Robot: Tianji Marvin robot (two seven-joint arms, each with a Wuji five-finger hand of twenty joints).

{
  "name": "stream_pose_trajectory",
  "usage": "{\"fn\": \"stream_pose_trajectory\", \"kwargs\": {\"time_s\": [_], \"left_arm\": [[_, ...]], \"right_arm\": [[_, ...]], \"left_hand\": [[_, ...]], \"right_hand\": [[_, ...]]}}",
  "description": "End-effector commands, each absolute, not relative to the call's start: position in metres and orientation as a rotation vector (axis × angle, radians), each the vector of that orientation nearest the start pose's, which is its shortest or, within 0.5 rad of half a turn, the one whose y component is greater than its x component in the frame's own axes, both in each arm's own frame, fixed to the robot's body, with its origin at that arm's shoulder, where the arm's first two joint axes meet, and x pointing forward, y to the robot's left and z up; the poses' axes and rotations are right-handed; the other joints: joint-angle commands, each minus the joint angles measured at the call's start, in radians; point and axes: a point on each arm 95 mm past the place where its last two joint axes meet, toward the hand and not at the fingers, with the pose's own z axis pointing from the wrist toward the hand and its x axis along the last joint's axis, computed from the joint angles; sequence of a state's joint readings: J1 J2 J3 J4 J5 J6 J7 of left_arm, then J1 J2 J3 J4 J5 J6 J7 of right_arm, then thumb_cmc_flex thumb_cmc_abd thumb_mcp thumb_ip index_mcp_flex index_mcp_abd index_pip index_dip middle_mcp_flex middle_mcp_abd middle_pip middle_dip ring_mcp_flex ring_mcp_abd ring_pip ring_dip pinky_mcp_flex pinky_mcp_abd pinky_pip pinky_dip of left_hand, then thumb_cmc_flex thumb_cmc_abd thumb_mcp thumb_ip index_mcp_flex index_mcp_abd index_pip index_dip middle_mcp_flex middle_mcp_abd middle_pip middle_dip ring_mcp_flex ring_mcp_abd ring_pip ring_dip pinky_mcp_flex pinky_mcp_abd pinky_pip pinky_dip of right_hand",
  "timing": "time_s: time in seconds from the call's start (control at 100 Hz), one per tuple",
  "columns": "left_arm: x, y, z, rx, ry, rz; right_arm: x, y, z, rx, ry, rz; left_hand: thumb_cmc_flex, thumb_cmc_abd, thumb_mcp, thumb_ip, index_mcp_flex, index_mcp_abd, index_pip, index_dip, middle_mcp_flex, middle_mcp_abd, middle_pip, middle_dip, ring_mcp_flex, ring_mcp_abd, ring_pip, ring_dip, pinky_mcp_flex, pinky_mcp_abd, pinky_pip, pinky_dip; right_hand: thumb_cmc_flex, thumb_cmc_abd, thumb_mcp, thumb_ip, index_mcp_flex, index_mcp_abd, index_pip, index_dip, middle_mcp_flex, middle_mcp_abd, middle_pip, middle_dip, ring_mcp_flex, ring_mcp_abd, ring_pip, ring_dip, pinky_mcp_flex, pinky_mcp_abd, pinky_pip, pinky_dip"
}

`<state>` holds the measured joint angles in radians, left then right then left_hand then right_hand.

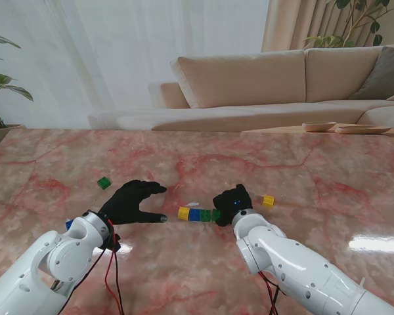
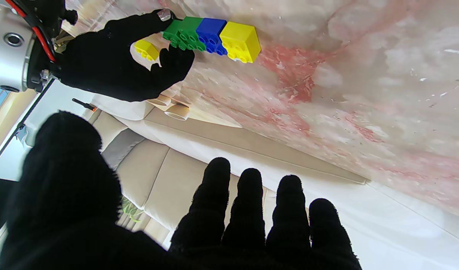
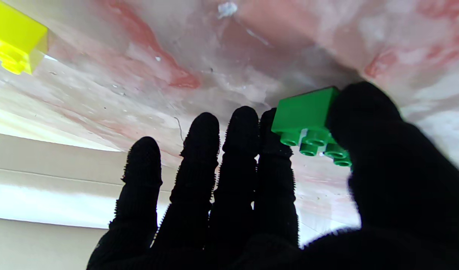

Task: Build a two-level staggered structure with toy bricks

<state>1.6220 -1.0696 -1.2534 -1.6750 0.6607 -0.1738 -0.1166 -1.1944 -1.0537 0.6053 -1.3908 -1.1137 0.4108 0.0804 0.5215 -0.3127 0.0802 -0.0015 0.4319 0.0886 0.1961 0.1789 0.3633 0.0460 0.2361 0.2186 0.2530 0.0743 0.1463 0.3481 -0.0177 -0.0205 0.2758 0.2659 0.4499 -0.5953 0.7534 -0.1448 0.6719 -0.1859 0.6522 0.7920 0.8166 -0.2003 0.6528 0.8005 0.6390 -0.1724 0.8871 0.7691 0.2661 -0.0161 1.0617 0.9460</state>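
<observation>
A row of bricks lies on the marble table (image 1: 302,170): yellow (image 1: 184,213), blue (image 1: 195,214), then green (image 1: 209,215). My right hand (image 1: 233,202) is at the row's green end. In the right wrist view its thumb and index finger pinch the green brick (image 3: 308,112), which sits on the table. The left wrist view shows the same row (image 2: 210,32) with the right hand (image 2: 113,63) on its green end. My left hand (image 1: 134,202) hovers just left of the row, fingers spread and holding nothing, its thumb tip close to the yellow brick.
A loose yellow brick (image 1: 268,200) lies right of my right hand. A loose green brick (image 1: 104,183) sits farther from me, left of my left hand. A bit of blue (image 1: 69,224) shows by my left wrist. A sofa stands beyond the table.
</observation>
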Motion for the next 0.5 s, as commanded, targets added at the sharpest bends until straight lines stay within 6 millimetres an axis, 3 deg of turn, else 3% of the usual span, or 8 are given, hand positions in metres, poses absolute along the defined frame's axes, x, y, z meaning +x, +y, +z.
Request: {"fn": "stream_pose_trajectory", "kwargs": {"time_s": [0.0,0.49], "left_arm": [[0.3789,-0.0084,-0.3198,-1.452,1.562,-1.776],[0.3785,-0.0077,-0.3201,-1.455,1.569,-1.774]], "right_arm": [[0.4199,0.0769,-0.3788,0.993,1.773,1.016],[0.4196,0.0779,-0.3808,0.979,1.800,1.031]], "left_hand": [[0.005,0.034,0.031,0.003,0.010,0.014,-0.019,-0.015,-0.024,0.001,-0.020,-0.011,-0.040,-0.048,-0.032,-0.016,0.000,-0.048,-0.039,0.006],[0.006,0.035,0.033,0.004,0.010,0.015,-0.019,-0.015,-0.026,0.002,-0.022,-0.013,-0.042,-0.048,-0.034,-0.017,-0.004,-0.051,-0.057,0.004]], "right_hand": [[-0.021,0.019,-0.037,0.050,-0.005,0.006,-0.042,0.007,-0.026,0.009,0.006,-0.018,-0.021,0.005,0.008,-0.004,-0.021,-0.002,-0.005,0.027],[-0.003,0.002,-0.100,0.074,-0.035,0.013,-0.076,0.019,-0.066,0.010,-0.004,-0.026,-0.049,0.005,-0.004,-0.008,-0.030,-0.009,-0.017,0.026]]}}
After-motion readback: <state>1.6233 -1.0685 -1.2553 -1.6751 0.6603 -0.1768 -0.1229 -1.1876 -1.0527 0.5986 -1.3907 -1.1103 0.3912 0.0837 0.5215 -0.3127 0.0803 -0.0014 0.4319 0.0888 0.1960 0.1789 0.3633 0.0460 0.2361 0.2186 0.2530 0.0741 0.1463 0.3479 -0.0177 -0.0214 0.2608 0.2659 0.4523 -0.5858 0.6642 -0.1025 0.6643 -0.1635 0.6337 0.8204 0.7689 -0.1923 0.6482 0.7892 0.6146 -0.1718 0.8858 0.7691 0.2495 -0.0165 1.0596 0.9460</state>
